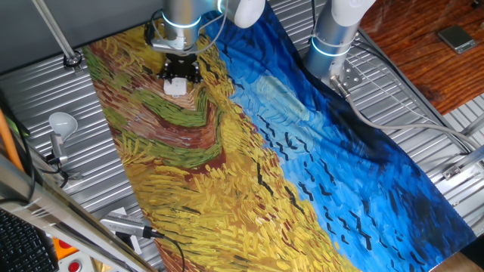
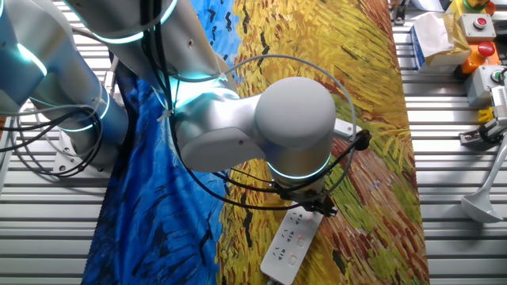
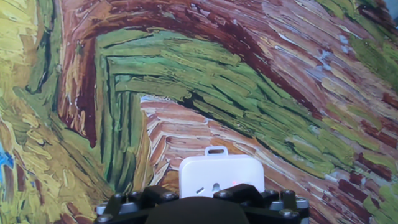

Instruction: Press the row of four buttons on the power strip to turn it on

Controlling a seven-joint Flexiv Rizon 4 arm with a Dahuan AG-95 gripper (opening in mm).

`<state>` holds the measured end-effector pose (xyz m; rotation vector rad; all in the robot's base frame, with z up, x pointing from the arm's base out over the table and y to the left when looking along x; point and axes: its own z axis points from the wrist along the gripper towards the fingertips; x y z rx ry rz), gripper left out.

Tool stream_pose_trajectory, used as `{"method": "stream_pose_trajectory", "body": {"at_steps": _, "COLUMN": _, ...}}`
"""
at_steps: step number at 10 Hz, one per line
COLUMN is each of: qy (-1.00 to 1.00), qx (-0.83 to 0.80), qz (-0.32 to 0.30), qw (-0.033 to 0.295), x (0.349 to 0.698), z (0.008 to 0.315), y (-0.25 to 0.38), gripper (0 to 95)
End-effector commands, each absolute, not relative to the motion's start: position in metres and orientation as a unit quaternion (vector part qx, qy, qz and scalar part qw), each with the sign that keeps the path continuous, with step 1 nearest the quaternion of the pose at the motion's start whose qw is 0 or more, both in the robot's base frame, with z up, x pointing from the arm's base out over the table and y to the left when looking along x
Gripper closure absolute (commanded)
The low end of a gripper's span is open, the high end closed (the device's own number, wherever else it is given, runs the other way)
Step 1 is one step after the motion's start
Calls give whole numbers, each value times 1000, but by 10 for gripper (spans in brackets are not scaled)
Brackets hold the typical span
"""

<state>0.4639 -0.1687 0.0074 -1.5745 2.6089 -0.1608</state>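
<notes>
In one fixed view the gripper [image 1: 179, 73] hangs right over the power strip [image 1: 176, 88], which lies on the painted cloth [image 1: 227, 166] near a ladle. In the other fixed view part of the strip's row of four buttons [image 2: 291, 241] shows below the wrist. In the hand view the strip's end peeks out; whether the jaws are open or closed cannot be told.

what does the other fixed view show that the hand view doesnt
Only the other fixed view shows the power strip's long top face with sockets and pale switches, the arm above it, and boxes on the bench beside the cloth. Only the hand view shows the strip's end tab close up, past the gripper's black body. Both show the white strip on the painted cloth.
</notes>
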Motion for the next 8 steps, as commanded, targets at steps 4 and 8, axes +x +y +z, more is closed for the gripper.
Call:
{"method": "stream_pose_trajectory", "body": {"at_steps": 4, "qy": 854, "qx": -516, "qz": -57, "qw": 39, "x": 463, "z": 8, "y": -167, "gripper": 190}}
{"method": "stream_pose_trajectory", "body": {"at_steps": 8, "qy": 855, "qx": -514, "qz": -54, "qw": 32, "x": 459, "z": 23, "y": -164, "gripper": 190}}
